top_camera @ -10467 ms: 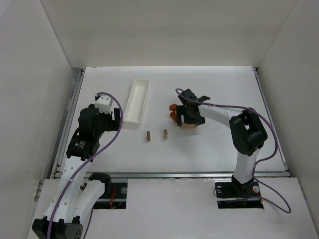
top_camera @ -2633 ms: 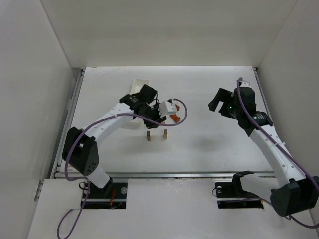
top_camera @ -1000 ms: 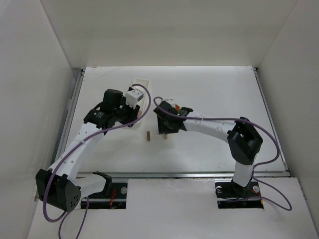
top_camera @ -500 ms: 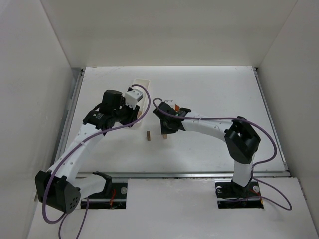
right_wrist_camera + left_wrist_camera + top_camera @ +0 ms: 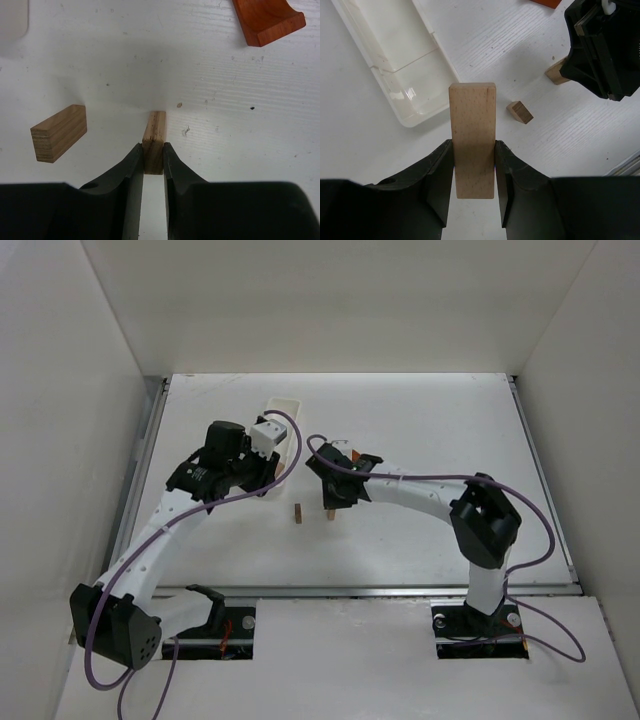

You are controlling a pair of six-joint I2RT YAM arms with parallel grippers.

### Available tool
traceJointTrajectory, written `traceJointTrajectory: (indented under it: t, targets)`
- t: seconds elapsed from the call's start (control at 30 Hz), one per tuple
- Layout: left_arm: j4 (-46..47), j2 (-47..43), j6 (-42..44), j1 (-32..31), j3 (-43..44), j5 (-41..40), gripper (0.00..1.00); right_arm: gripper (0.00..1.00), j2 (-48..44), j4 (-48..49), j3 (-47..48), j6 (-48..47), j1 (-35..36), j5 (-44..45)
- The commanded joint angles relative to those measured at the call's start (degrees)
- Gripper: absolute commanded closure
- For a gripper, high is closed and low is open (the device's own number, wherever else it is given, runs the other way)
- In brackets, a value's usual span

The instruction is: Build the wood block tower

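Left arm point(image 5: 160, 530): I bend up and forward, and my left gripper point(image 5: 473, 150) points down at the table point(image 5: 420, 430).
Left grip: I squeeze one long block point(image 5: 472, 115) by its near end.
Right arm point(image 5: 430, 495): I reach low, far across to the left.
Right grip: my right gripper point(image 5: 153, 156) is squeezed on a short block point(image 5: 155, 129) that stands on the table.
Tan blocks: three. The second short block point(image 5: 59, 132) sits left of my right gripper, apart.
Roof piece point(image 5: 267, 20): one, orange-red, ahead and right of my right gripper.
Tray point(image 5: 385, 35): one, white, under and ahead of my left gripper.
Tower: not built.
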Motion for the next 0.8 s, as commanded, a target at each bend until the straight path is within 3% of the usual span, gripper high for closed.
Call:
traceJointTrajectory:
  t: [0.0,0.2,0.77]
  targets:
    - [1.37,-2.70,-0.79,0.23,-0.20,0.77,1.00,1.00,0.91,-2.79,3.54,2.91,0.74,1.63]
    - [1.37,-2.70,0.35,0.23,-0.20,0.77,1.00,1.00,3.81,-6.31,7.31,6.16,3.30,4.80]
    - [1.37,-3.23,0.35,0.23,-0.73,0.77,1.00,1.00,3.28,-6.31,6.26,7.31,4.35,10.68]
